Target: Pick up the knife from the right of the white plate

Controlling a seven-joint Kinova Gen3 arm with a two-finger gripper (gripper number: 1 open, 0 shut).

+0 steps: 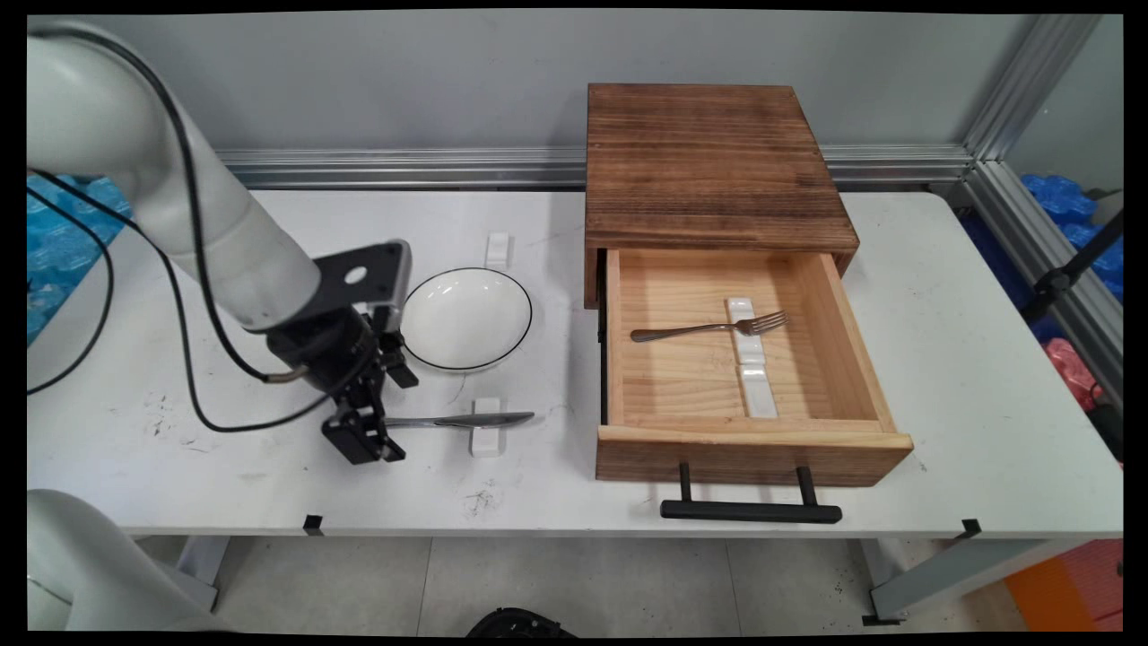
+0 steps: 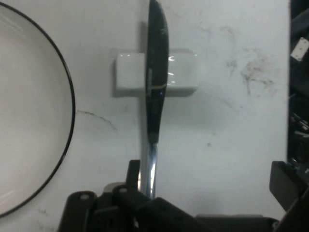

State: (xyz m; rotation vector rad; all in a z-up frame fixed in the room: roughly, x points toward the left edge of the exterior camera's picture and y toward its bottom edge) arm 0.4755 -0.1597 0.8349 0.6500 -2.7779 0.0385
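Note:
A silver table knife [image 1: 466,419] lies across a small white rest [image 1: 487,429] near the table's front, handle pointing left. My gripper [image 1: 368,444] is low over the handle end and open. In the hand view the knife [image 2: 155,96] runs up the middle over the white rest [image 2: 183,72]. Its handle passes just inside the left finger [image 2: 133,175], while the right finger [image 2: 286,183] stands far off to the right. Nothing is gripped. A white bowl with a black rim [image 1: 466,318] sits just behind the knife, and its edge [image 2: 29,121] fills the hand view's left.
A second white rest [image 1: 497,249] lies behind the bowl. At the right stands a wooden box [image 1: 708,161] with its drawer [image 1: 753,449] pulled out. Inside, a fork [image 1: 708,328] lies across one white rest [image 1: 743,318], with another rest [image 1: 759,390] in front of it. A black handle [image 1: 752,511] overhangs the table's front edge.

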